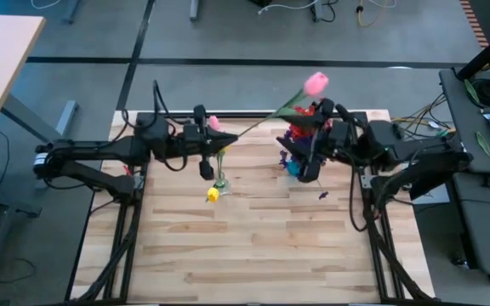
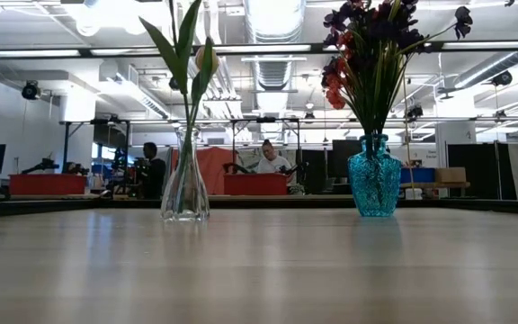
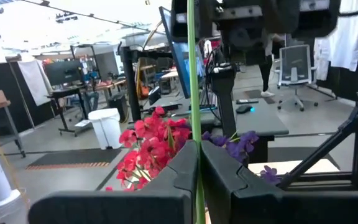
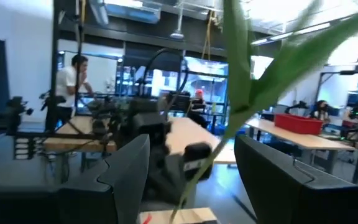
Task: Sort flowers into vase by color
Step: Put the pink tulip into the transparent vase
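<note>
In the high view my left gripper (image 1: 209,153) is shut on a long green stem. The stem slants toward the far right and ends in a pink tulip bud (image 1: 316,82). My right gripper (image 1: 310,170) hovers by the blue vase (image 2: 374,175), which holds purple and red sprays (image 2: 367,45). It is open, and in the right wrist view a green stem with a leaf (image 4: 235,93) stands between its fingers (image 4: 129,174); I see no touch. The clear vase (image 2: 185,189) holds a yellow tulip bud (image 2: 207,58). A second pink bud (image 1: 213,123) shows beside the left gripper. My left gripper (image 3: 197,149) pinches the pink tulip's bare green stem (image 3: 193,118) between its two fingers. The fingers point about level toward the table's right. The stem runs on forward and up from them. The flower is lifted clear of the table, with its bud at the far, high end.
Both vases stand on the far half of the wooden table (image 1: 262,246), the clear one left of the blue one. The near half is bare wood. A small purple flower sticks out to the right of the blue vase. People sit at desks beyond the far edge in the low view.
</note>
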Motion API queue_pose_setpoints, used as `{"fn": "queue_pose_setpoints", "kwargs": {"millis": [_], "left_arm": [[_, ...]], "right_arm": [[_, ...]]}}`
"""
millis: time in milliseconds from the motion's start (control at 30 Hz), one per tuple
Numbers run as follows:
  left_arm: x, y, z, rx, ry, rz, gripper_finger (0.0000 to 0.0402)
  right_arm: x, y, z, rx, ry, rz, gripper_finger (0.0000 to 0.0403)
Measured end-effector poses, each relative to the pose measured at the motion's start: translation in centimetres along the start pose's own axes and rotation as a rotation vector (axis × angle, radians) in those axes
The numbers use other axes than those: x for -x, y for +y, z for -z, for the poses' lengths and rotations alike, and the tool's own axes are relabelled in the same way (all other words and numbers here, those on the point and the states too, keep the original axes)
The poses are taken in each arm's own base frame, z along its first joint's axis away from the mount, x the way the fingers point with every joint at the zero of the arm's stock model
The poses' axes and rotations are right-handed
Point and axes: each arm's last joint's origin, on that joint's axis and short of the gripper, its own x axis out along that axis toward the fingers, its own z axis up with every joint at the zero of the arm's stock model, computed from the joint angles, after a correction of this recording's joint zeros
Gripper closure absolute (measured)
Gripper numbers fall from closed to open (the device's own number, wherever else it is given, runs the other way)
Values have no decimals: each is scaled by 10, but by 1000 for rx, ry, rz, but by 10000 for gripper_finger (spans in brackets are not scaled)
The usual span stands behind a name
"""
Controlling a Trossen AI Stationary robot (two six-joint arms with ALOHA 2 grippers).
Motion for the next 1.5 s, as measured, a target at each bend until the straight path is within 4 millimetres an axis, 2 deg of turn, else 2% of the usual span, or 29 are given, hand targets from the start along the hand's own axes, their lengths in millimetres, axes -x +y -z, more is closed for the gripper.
{"fn": "queue_pose_setpoints", "kwargs": {"millis": [233, 500, 633, 833, 1133, 1267, 1433, 1500], "left_arm": [[-14, -3, 11, 11, 15, 2, 401], [-16, -3, 12, 12, 11, 1, 401], [-16, -3, 12, 12, 10, 2, 401], [-16, -3, 12, 12, 10, 2, 401], [-16, -3, 13, 27, 20, -7, 397], [-12, -3, 14, 17, 66, -1, 358], [9, 1, 9, -34, 146, -23, 266], [21, 4, 3, -54, 168, -75, 229]], "right_arm": [[-15, -7, -1, -14, -4, 43, 177], [-22, -13, 2, -18, 3, 105, 183], [-22, -13, 1, -15, -1, 103, 232], [-22, -12, 2, 34, 3, 91, 372], [-22, -11, 3, 31, 10, 64, 391], [-21, -11, 6, 39, 41, 58, 392], [-21, -13, 5, 3, 166, 53, 393], [-23, -12, 12, -6, 221, 46, 393]]}}
